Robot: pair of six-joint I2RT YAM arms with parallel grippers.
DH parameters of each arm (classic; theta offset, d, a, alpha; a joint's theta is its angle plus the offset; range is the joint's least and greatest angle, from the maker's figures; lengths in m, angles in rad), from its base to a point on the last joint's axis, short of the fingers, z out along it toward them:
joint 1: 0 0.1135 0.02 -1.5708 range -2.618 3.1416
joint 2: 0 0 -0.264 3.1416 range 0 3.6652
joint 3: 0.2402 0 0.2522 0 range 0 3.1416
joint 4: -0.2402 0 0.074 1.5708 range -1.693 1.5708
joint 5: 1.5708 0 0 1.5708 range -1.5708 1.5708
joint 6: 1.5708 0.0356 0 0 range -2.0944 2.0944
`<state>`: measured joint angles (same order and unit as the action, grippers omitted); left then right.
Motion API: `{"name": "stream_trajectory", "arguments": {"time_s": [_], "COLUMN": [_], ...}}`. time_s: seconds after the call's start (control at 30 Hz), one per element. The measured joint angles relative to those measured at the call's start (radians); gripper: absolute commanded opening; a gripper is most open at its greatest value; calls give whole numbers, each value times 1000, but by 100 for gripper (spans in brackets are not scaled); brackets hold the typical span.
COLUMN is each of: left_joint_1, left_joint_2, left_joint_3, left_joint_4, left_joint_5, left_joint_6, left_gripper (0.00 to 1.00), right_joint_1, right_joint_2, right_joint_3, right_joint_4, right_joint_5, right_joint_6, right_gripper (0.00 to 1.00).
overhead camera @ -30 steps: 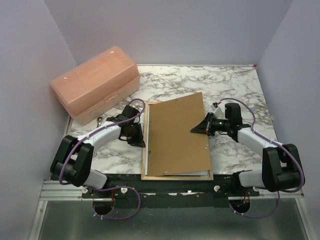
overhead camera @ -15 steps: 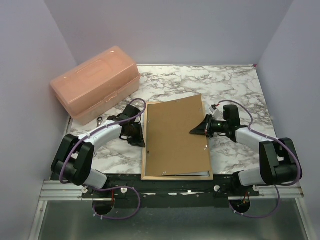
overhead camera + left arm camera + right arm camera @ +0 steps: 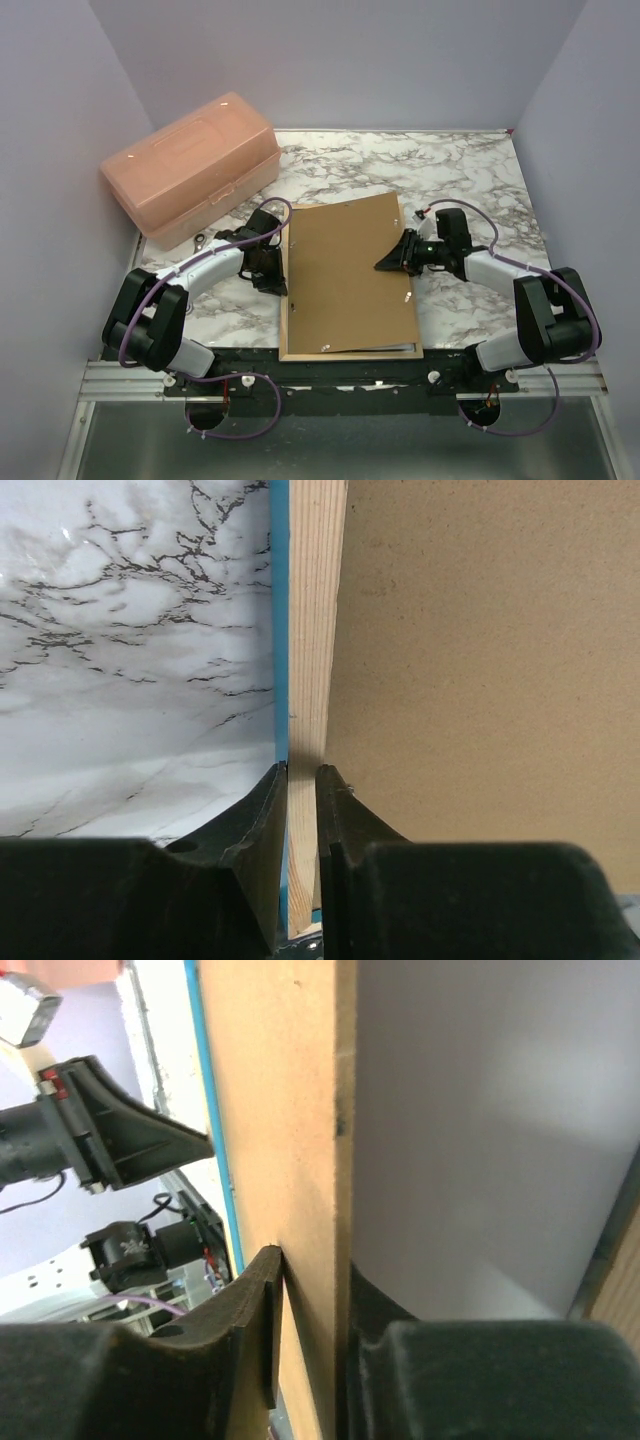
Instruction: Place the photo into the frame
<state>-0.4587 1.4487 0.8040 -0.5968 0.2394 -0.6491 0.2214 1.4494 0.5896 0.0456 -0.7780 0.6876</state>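
Observation:
The frame lies face down on the marble, pale wood up; its thin blue face edge shows in the left wrist view. A plain brown backing board lies over it, slightly askew. My left gripper is shut on the frame's left rail. My right gripper is opening around the board's right edge, which is still raised a little. Under the lifted board a white sheet shows, apparently the photo's reverse; its printed side is hidden.
A translucent pink lidded box stands at the back left. A small metal piece lies just in front of it. Grey walls close in the marble table on three sides.
My right gripper has moved down with the backing board, which has slid left a little over the frame. The left gripper has stayed on the frame's left rail.

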Motion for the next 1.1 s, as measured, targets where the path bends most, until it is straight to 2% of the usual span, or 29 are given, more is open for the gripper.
{"name": "stream_trajectory", "arguments": {"time_s": [0.17, 0.33, 0.5, 0.77, 1.1], "left_joint_1": [0, 0, 0, 0, -1], "left_joint_2": [3, 3, 3, 3, 3], "left_joint_3": [6, 8, 8, 8, 8], "left_joint_4": [-8, -13, -17, -21, -22], "left_joint_5": [-3, -5, -8, -15, -22], "left_joint_6": [5, 6, 9, 13, 18], "left_gripper": [20, 21, 21, 21, 20], "right_joint_1": [35, 71, 100, 109, 120], "right_joint_2": [6, 23, 25, 23, 2], "right_joint_3": [19, 40, 47, 13, -65], "right_joint_4": [-58, -105, -125, -83, 0], "right_joint_5": [79, 151, 205, 212, 205], "right_joint_6": [-32, -56, -60, -6, 92], "right_gripper": [43, 51, 53, 58, 56]}}
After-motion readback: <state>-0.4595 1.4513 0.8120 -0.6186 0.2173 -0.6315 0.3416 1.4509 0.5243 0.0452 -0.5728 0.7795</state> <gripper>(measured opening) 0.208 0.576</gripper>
